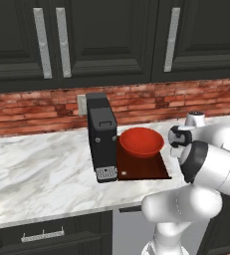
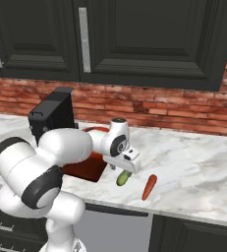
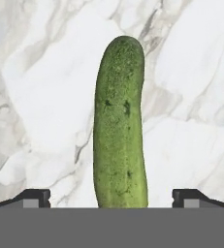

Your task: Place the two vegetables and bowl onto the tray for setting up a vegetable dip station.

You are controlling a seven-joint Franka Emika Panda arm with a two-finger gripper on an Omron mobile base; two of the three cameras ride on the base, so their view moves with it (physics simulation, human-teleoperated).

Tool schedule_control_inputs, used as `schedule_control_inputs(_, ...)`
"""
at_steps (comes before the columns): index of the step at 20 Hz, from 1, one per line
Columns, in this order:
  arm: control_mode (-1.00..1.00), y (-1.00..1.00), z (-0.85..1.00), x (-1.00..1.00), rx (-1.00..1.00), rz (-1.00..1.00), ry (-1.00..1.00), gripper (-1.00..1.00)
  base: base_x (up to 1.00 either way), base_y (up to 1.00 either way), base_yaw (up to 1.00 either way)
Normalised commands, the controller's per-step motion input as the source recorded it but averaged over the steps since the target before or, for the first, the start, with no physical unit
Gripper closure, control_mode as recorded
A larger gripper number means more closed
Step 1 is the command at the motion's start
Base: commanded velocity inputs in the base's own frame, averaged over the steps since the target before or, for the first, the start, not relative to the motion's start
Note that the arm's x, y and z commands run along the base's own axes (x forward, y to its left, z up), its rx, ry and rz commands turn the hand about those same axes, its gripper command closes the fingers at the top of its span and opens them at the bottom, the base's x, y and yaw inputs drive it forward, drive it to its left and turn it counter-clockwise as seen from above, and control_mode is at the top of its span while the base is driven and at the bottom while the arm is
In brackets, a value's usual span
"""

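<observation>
On the white marble bench lies the small elongated green cucumber, between the wide-open end effector fingertips. Likely firm, light, slick-skinned; grip its thick middle.
</observation>
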Motion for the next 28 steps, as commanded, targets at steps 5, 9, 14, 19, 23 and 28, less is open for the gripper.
schedule_control_inputs(5, -1.00, -0.17, -0.17, 0.08, 0.01, 0.02, 0.05, -1.00, 0.00, 0.00, 0.00)
schedule_control_inputs(9, -1.00, -0.20, -0.19, 0.00, 0.02, 0.00, 0.02, -1.00, 0.00, 0.00, 0.00)
schedule_control_inputs(14, -1.00, -0.02, -0.28, 0.00, 0.07, 0.01, 0.00, -1.00, 0.00, 0.00, 0.00)
schedule_control_inputs(19, -1.00, 0.05, -0.29, 0.00, 0.08, 0.04, -0.02, 1.00, 0.00, 0.00, 0.00)
schedule_control_inputs(23, -1.00, 0.00, -0.08, 0.00, 0.04, -0.01, -0.05, 1.00, 0.00, 0.00, 0.00)
schedule_control_inputs(28, -1.00, 0.15, 0.04, -0.03, -0.01, -0.09, 0.00, 1.00, 0.00, 0.00, 0.00)
